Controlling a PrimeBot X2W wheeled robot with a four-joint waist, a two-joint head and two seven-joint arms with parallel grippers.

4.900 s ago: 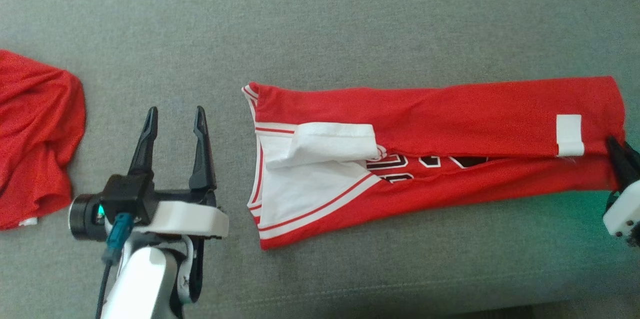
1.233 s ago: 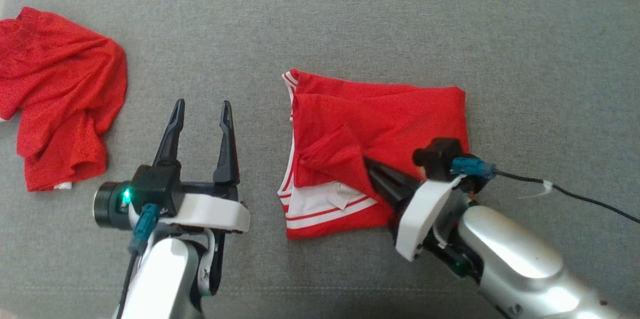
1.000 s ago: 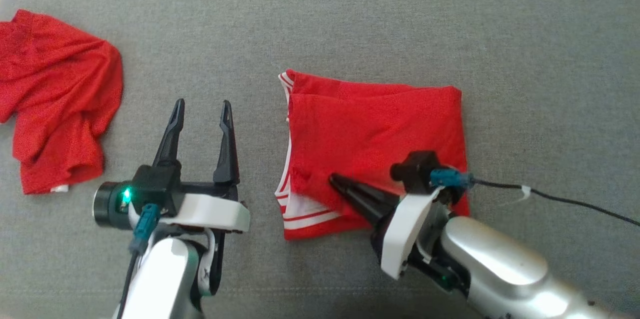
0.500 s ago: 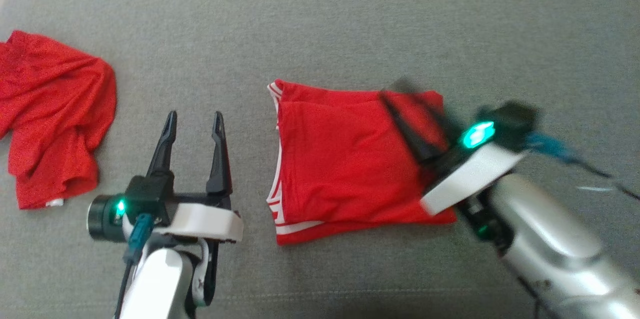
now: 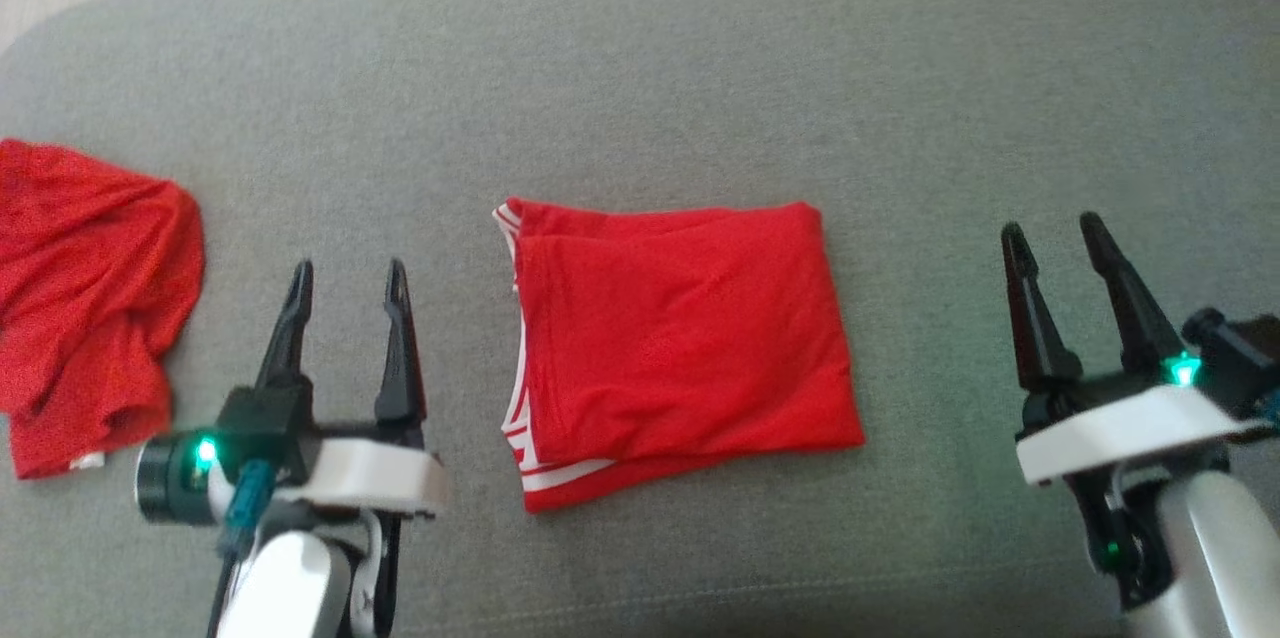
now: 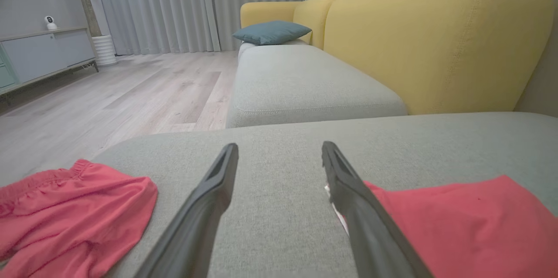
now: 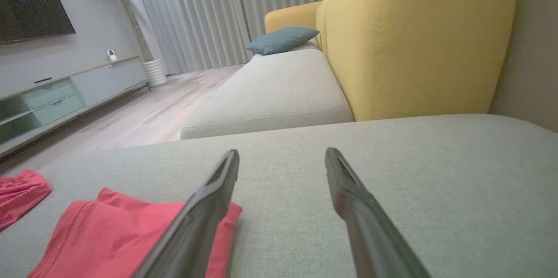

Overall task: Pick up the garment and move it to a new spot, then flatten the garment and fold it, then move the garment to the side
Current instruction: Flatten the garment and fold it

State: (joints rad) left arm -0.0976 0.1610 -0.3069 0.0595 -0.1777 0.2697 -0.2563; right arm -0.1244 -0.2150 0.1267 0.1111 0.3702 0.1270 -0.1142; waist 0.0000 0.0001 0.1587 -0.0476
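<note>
Folded garment (image 5: 680, 338) lies between the spread left gripper (image 5: 349, 268) and spread right gripper (image 5: 1051, 228).

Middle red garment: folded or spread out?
Folded. The garment lies as a compact rectangle on the grey cushion, stacked layers and white trim showing along its left edge.

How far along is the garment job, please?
Done: the garment lies folded in a flat rectangle on the sofa. In hand: nothing; the left tool and right tool are open on either side, clear of it. Remaining: moving the garment to the side.
</note>
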